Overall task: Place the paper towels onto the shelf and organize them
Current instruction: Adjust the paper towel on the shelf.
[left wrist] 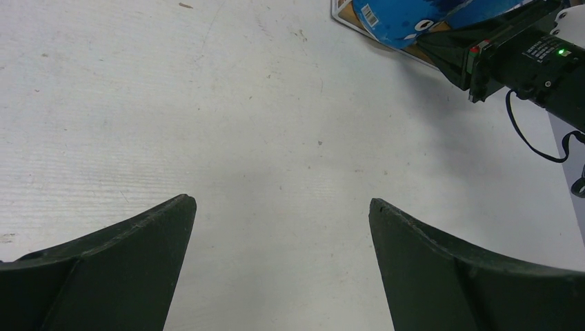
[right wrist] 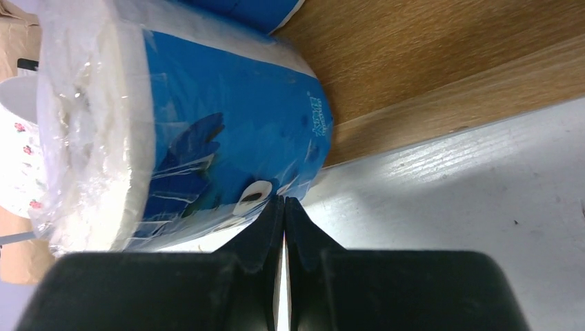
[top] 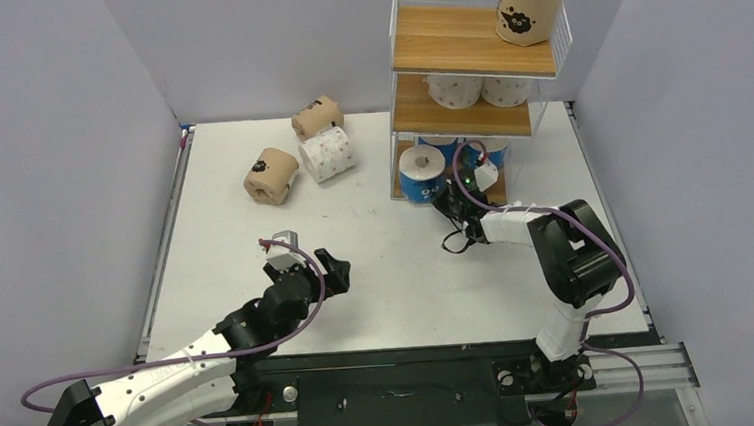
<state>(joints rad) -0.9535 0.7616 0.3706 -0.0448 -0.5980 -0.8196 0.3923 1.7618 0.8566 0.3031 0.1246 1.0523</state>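
The shelf stands at the back right. A brown roll is on its top board and two white dotted rolls on the middle board. A blue-and-white roll stands at the front left corner of the bottom board, with more blue behind it. My right gripper is shut, and its tips touch that blue roll's wrapped side low down, with nothing between them. My left gripper hovers open over bare table.
Two brown rolls and one white dotted roll lie on the white table's back left. Grey walls close in the table on three sides. The shelf's bottom wooden board meets the table just beside my right fingertips.
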